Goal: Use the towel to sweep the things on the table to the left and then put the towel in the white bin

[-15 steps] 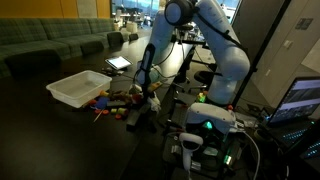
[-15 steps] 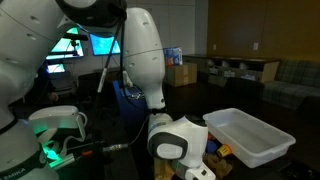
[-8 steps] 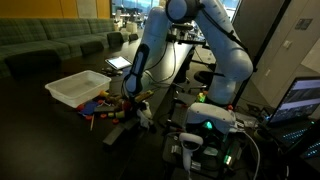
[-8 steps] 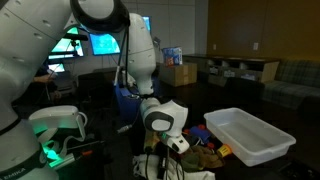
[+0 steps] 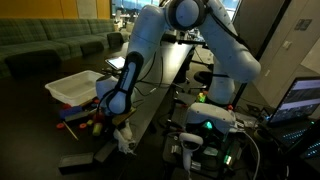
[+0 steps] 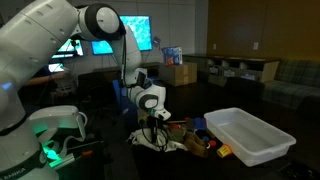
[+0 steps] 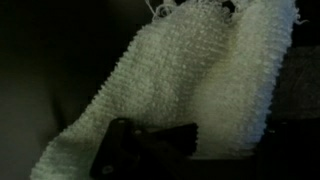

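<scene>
My gripper (image 5: 121,127) is low over the dark table and shut on the white knit towel (image 5: 126,143), which trails on the tabletop beneath it. In an exterior view the gripper (image 6: 153,117) stands above the bunched towel (image 6: 151,140). The towel (image 7: 190,80) fills the wrist view, with one dark finger (image 7: 145,150) at the bottom edge. Several small colourful things (image 5: 82,120) lie in a cluster beside the towel, between it and the white bin (image 5: 60,95). The cluster (image 6: 196,138) and the bin (image 6: 255,152) show in both exterior views.
A base unit with a green light (image 5: 205,125) and cables stands at the table's edge. A laptop (image 5: 300,100) sits at the far right. Sofas (image 5: 50,45) line the back. Boxes and monitors (image 6: 100,45) stand behind the arm.
The arm has swung along the table with the towel, dragging it. The cluster of small things has been pushed along ahead of the towel, beside the bin.
</scene>
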Motion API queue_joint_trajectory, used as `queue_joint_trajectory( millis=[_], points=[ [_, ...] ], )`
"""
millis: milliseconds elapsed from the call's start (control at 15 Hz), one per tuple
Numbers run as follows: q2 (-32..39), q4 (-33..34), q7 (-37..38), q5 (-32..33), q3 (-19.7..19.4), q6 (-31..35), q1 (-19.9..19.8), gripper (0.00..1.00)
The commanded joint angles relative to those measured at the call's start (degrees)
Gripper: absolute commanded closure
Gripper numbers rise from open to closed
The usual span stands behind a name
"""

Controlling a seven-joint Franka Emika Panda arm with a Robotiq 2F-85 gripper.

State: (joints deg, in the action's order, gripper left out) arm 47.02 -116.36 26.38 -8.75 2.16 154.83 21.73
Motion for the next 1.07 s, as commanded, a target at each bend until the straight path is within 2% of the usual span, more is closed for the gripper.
queue_joint_trajectory(
  millis=[0,200,400,600,800,1000],
  points=[
    [3.0,7.4,1.5,1.0,0.7,0.3,4.1,0.99],
    [1.9,9.0,-0.3,0.5,2.6,0.5,4.7,1.00],
    [-0.8,8.0,-4.8,-0.8,6.4,1.2,1.3,1.00],
    [-6.9,2.4,-13.0,-3.0,11.9,2.5,-6.2,1.00],
    [-13.4,-4.6,-21.8,-7.7,17.7,4.2,-15.5,1.00],
    [-20.0,-11.5,-28.2,-13.5,21.1,5.2,-23.6,1.00]
  ],
)
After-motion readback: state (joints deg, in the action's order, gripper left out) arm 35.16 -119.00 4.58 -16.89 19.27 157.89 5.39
